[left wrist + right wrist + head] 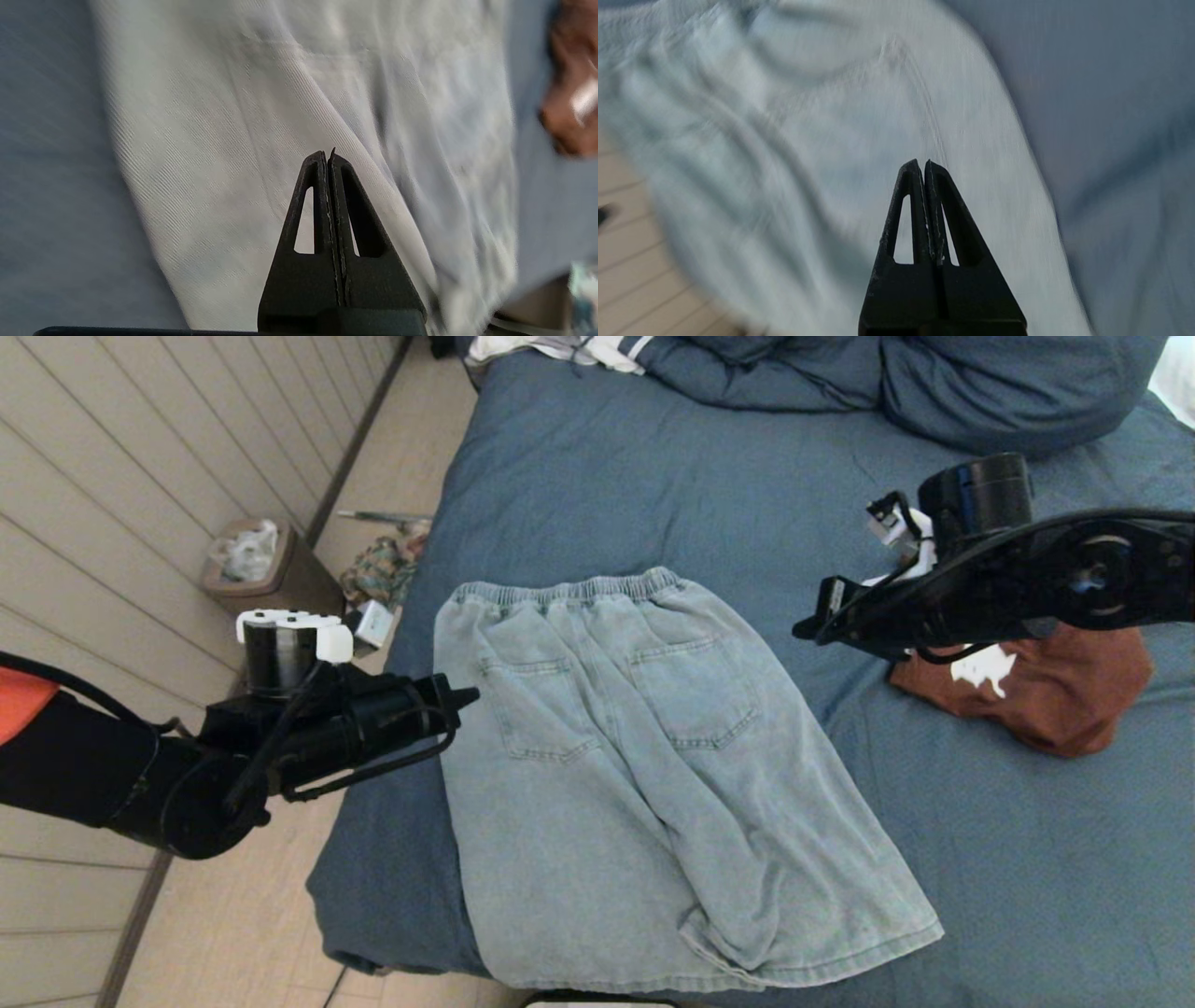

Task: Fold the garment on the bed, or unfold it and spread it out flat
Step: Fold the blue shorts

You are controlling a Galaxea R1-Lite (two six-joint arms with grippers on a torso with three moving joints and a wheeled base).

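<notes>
Shorts [644,784] of pale denim lie spread on the near part of the bed [1027,859], hems at the near edge, elastic waistband farther off, back pockets up; one leg's hem is rumpled near the bed's near edge; the left gripper [467,694] hangs just beside the shorts' left side, clenched and empty; the right gripper [805,631] hovers above their right side, likewise clenched on nothing; to fold well, I judge each claw should open before descending, pinch matching points on one edge, and carry the cloth over evenly; farther right lies a rust-brown garment [1074,695], and bedding [896,383] is heaped at the far end; only the head view shows a bin [257,569] on the floor; the left wrist view shows the fingers [319,196] pressed together
</notes>
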